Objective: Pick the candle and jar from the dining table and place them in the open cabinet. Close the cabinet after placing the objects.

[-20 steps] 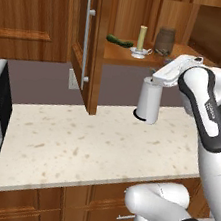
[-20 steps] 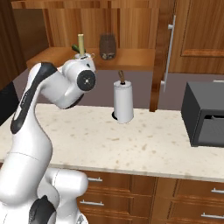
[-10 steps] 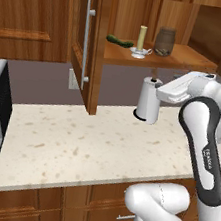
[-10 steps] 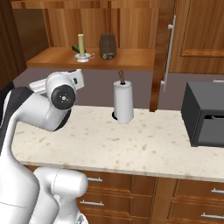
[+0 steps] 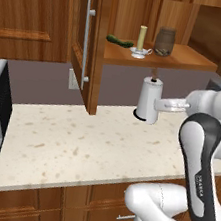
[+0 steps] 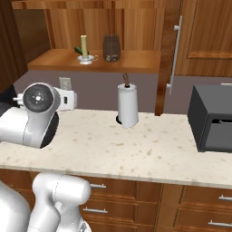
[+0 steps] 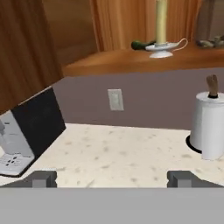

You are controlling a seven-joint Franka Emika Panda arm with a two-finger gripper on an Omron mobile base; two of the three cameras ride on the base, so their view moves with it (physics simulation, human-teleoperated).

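The candle [image 5: 141, 38] stands in its small holder on the shelf of the open cabinet [image 5: 191, 58], and the dark jar [image 5: 164, 41] stands just to its right. From the other side the candle [image 6: 84, 45] and jar [image 6: 111, 47] stand side by side on that same shelf. My gripper [image 5: 160, 105] hangs below the shelf over the counter, away from the paper-towel roll, open with nothing between its fingers. It points right in the right base view [image 6: 71, 99]. In the hand view my gripper [image 7: 113, 179] faces the wall, with the candle [image 7: 161, 19] high up. The dining table is out of view.
A white paper-towel roll [image 5: 148, 101] stands on the speckled counter [image 5: 77, 142] under the shelf. The cabinet's open door [image 5: 95, 44] juts out over the counter with its long silver handle. A dark appliance [image 6: 213, 118] sits at one end of the counter. A green vegetable [image 5: 119, 41] lies on the shelf.
My hand has drawn back from the shelf and is still well above the counter, away from the paper-towel roll. The jaws stay open. Candle and jar have not moved.
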